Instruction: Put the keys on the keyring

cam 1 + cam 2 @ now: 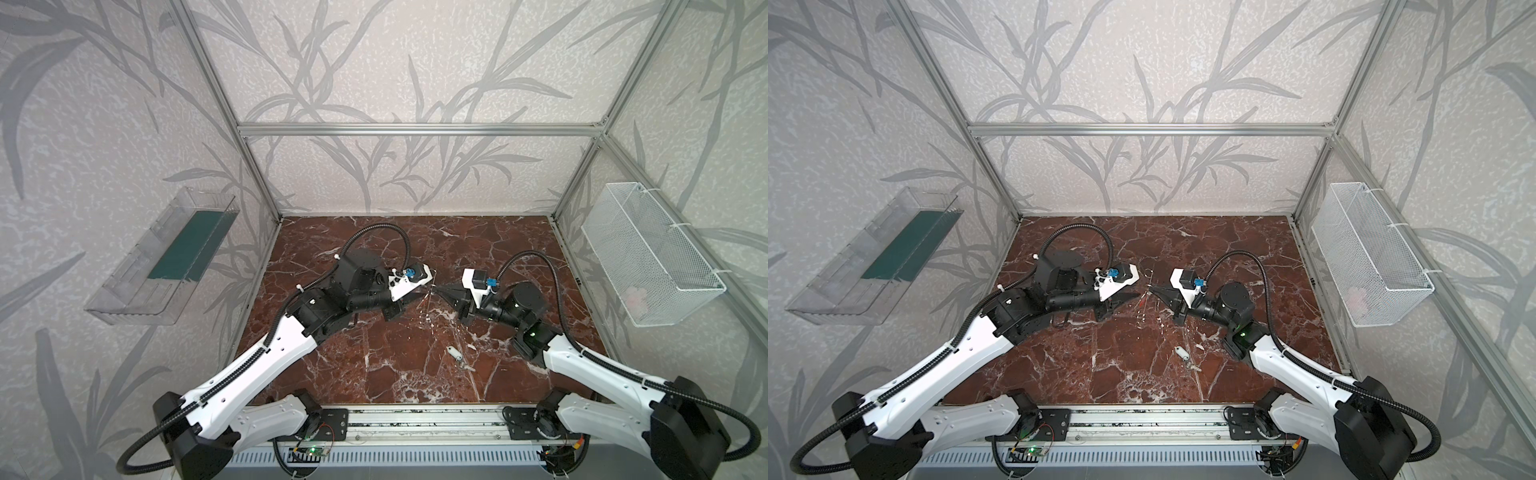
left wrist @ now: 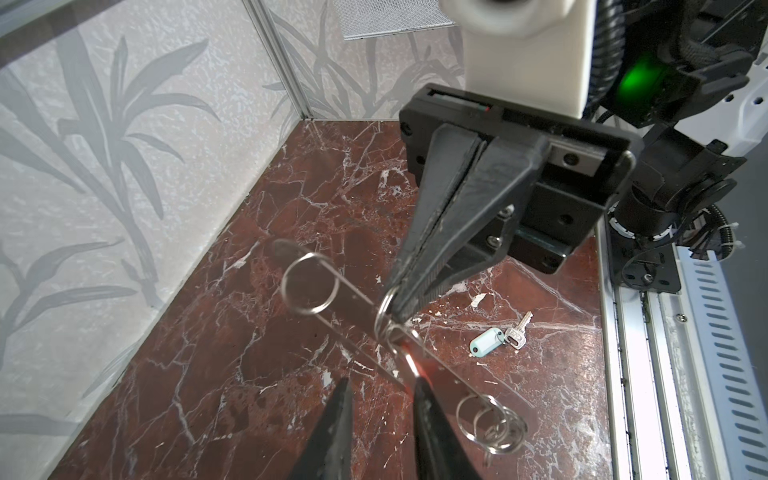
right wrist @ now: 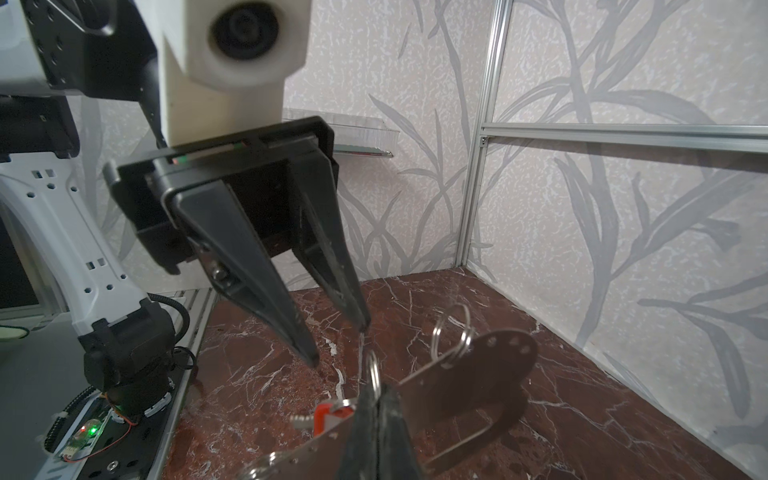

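Note:
My right gripper [image 3: 376,388] is shut on a split ring [image 3: 372,368] of the keyring [image 3: 478,374], a flat grey plate held edge-up in the air over the marble table. The red-tagged key [image 3: 328,415] hangs close under that ring; whether it is threaded on I cannot tell. My left gripper [image 2: 382,382] is open, and one fingertip [image 2: 424,399] sits right beside the red tag [image 2: 415,361]. Both grippers meet mid-table in both top views, left [image 1: 417,296] and right [image 1: 436,289]. The white-tagged key [image 1: 455,353] [image 2: 486,341] lies flat on the table nearer the front.
The plate carries more split rings, a big one [image 2: 309,284] and a bunch at one end [image 2: 494,424]. A clear plastic tray [image 1: 162,257] hangs on the left wall and a white mesh basket [image 1: 652,253] on the right wall. An aluminium rail [image 1: 415,419] runs along the front.

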You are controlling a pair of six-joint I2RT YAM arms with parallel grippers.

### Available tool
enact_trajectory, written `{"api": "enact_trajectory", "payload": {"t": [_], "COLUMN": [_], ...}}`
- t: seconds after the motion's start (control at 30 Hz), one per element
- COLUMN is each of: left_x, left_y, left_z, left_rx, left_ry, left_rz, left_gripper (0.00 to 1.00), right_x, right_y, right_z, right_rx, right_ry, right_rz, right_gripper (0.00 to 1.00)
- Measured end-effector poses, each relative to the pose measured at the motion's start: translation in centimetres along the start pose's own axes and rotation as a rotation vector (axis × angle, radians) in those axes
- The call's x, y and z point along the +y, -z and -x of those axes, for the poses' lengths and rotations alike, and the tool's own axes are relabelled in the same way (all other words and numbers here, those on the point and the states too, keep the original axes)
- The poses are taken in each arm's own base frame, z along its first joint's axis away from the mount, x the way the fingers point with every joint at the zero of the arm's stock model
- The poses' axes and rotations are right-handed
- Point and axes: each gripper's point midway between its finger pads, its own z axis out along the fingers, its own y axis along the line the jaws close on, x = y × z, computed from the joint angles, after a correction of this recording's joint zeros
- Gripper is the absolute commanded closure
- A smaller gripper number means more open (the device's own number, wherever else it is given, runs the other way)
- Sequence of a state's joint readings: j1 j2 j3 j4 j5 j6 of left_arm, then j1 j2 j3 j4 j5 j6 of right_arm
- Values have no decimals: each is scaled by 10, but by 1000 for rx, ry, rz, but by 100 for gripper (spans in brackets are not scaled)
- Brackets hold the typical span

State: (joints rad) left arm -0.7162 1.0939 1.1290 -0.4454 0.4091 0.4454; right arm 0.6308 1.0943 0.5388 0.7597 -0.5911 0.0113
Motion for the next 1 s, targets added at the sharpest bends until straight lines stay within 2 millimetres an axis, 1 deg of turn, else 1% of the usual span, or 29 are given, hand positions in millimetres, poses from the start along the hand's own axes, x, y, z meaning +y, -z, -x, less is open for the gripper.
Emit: {"api": "enact_trajectory", "payload": {"t": [0.1, 0.3, 0.47, 0.63, 0.8, 0.87, 0.93, 0.97, 1.0], "left_x": [2, -1, -6, -8, -12, -14, -15, -16, -17], "left_y": [-2, -15, -17, -17, -16, -16, -16, -15, -15], "left_z": [-2, -4, -5, -3, -1, 0, 1, 1, 1], "left_rx": [15, 32, 30, 22, 10, 5, 1, -1, -1], "left_ry": [-6, -8, -3, -5, -2, -1, -1, -2, -2], "left_rz": [-6, -63, -90, -106, -129, -137, -147, -152, -155], "left_gripper": [74, 73, 75, 81, 89, 90, 100, 100, 100], "right_x": [2, 7, 12, 15, 17, 18, 17, 17, 16], "right_y": [-1, -3, -2, -3, -3, -3, -3, -3, -3], "right_z": [-3, -4, -3, -2, -2, -3, -4, -4, -4], "right_rx": [4, 3, -1, -8, -10, -10, -8, -8, -8], "right_ry": [-6, -19, -18, -15, -20, -23, -29, -30, -31], "right_rz": [17, 54, 80, 103, 121, 126, 129, 128, 127], "right_gripper": [100, 100, 100, 100, 100, 100, 100, 95, 85]}}
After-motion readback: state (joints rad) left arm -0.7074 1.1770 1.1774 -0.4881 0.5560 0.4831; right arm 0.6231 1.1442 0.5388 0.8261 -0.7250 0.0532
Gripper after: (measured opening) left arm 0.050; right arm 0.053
